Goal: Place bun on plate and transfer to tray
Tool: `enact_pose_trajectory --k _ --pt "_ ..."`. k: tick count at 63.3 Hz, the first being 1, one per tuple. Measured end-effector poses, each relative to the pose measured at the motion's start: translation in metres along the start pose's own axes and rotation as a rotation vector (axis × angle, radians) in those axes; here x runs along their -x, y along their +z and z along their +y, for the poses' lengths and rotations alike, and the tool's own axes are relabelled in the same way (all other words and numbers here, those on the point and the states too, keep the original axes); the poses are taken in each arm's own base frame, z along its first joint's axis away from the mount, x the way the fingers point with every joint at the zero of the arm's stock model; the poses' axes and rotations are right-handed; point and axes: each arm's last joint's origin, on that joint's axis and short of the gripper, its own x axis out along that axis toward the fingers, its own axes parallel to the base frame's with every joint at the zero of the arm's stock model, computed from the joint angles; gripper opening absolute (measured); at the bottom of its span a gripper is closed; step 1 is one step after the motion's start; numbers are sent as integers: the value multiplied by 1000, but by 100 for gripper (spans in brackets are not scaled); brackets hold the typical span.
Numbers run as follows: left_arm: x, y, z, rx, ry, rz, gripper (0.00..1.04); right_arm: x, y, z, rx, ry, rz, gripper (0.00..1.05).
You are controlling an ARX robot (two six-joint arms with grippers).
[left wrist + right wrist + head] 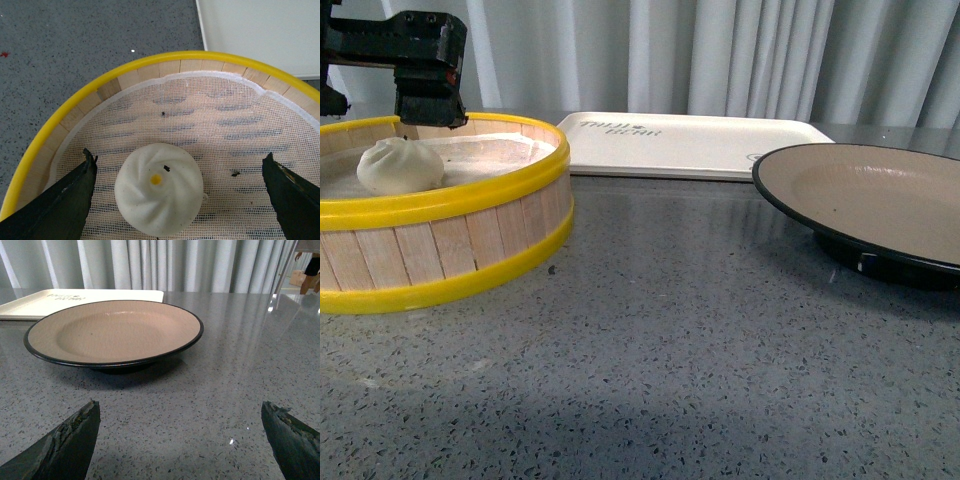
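My left end effector [180, 156] hung spread wide above the basket [75, 112], the bun [159, 189] between its fingers [60, 200], untouched. My right end effector [180, 407] was spread too, empty, low over the surface [210, 390], plate [115, 330] ahead.

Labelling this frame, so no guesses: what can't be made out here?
Front view: bun underside, behind steamer basket wall.
Front view: plate, right side cut off by edge.
Front view: tray lettering, too small to read.
Right wrist view: right pincer, only tips in frame.
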Motion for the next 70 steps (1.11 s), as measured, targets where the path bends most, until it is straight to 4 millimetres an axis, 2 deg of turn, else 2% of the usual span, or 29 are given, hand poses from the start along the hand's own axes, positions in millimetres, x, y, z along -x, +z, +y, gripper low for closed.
enact_pose_trajectory --k 16,28,40,48,60,64,70 --pt "-11 -5 -5 -14 12 31 98 0 0 0 0 0 0 96" --pt "-11 -6 -6 -19 8 45 98 0 0 0 0 0 0 96" --pt "-12 -7 -6 -24 9 58 69 0 0 0 0 0 0 96" --pt "-11 -2 -7 -27 10 50 41 0 0 0 0 0 0 96" --pt "-9 4 -11 -32 4 40 11 0 0 0 0 0 0 96" --pt "-9 5 -12 -33 1 38 4 0 0 0 0 0 0 96" --pt "-7 7 -13 -38 -1 33 4 0 0 0 0 0 0 96"
